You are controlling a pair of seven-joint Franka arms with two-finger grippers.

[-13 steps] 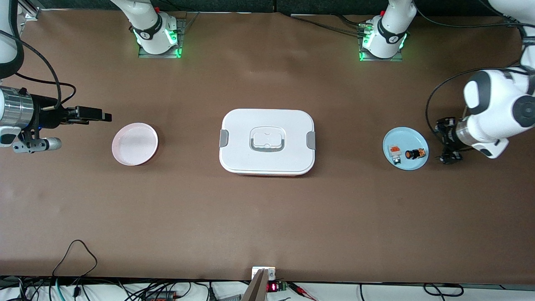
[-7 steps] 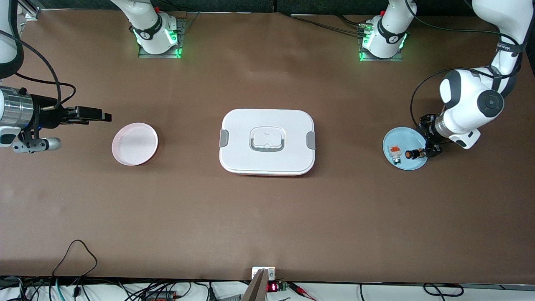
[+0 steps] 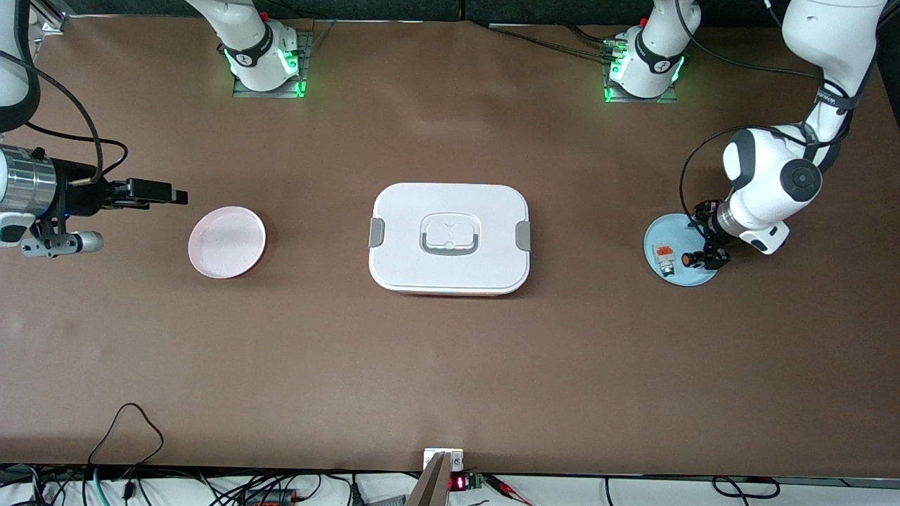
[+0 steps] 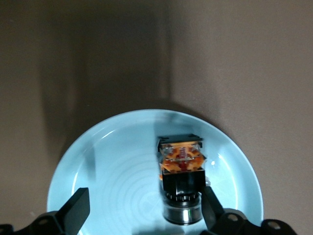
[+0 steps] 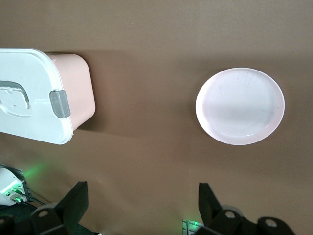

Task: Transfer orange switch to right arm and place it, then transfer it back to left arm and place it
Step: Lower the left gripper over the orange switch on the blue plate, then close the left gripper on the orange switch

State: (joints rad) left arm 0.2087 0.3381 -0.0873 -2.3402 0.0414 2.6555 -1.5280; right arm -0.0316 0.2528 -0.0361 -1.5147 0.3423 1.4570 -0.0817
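Standing mid-table, box (image 3: 449,239) separates both plates.

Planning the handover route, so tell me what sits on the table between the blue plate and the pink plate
In the front view, only the box sits between the blue plate and the pink plate; the brown table is bare on both sides of it.

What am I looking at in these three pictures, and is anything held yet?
Two white robot arms work at a brown table. The wide picture looks down from across it; the other two come from cameras on each wrist. In the middle sits the lidded white box. A blue plate carries the orange switch and a small white block. The left gripper, open, is low over that plate around the switch; nothing is held. The right gripper, also open, waits beside the empty pink plate.
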